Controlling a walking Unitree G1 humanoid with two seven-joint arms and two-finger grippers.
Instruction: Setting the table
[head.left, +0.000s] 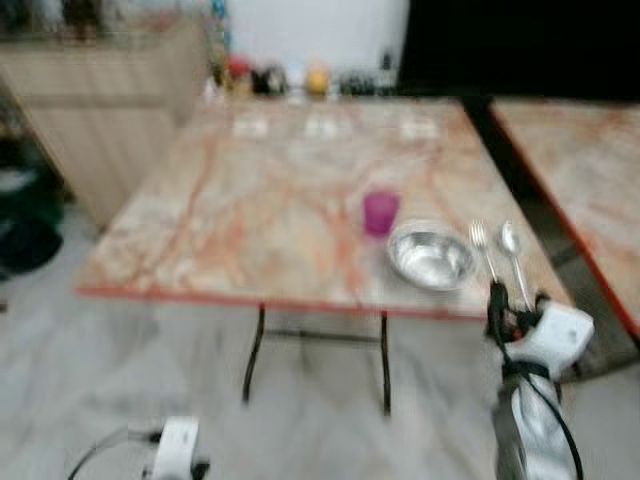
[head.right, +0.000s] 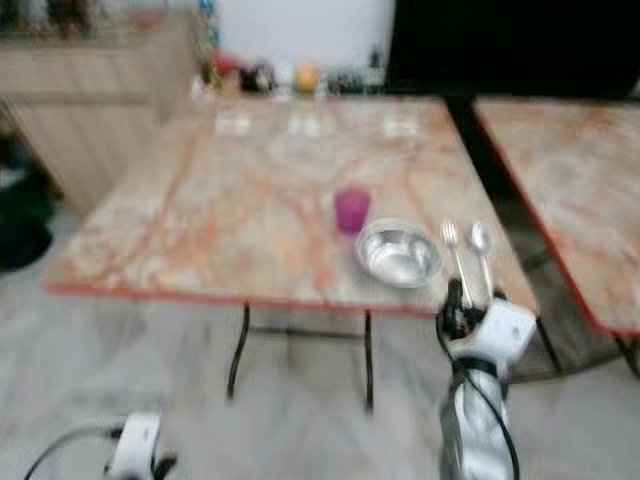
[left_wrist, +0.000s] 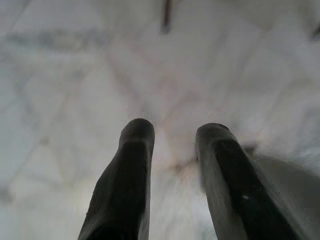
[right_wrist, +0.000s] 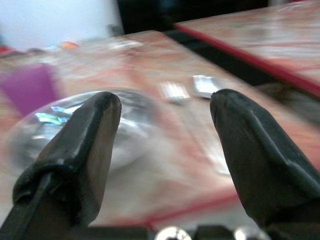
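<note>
- Marbled bench (head.left: 250, 200) with red edge, pale tiled floor (head.left: 120, 380) beneath; a second bench (head.left: 585, 170) to the right.
- Eye views, blurred: purple cup (head.left: 380, 213), steel bowl (head.left: 431, 256) just beside it, fork (head.left: 482, 245) and spoon (head.left: 512, 247) right of the bowl. Right gripper (head.left: 496, 300) at the near edge.
- Left wrist view: left gripper (left_wrist: 172, 145), fingers slightly apart, over floor.
- Right wrist view: fingers (right_wrist: 85, 145) wide, holding nothing, facing the bowl.

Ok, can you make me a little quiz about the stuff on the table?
1. True or false: the purple plastic cup stands inside the shiny round metal bowl.
2. Which lies nearer the bowl: A) the silver fork or B) the silver spoon?
3. Fill in: the right gripper has its fingers ____.

Key: 1 false, it stands beside the bowl; 2 A; 3 open.
</note>
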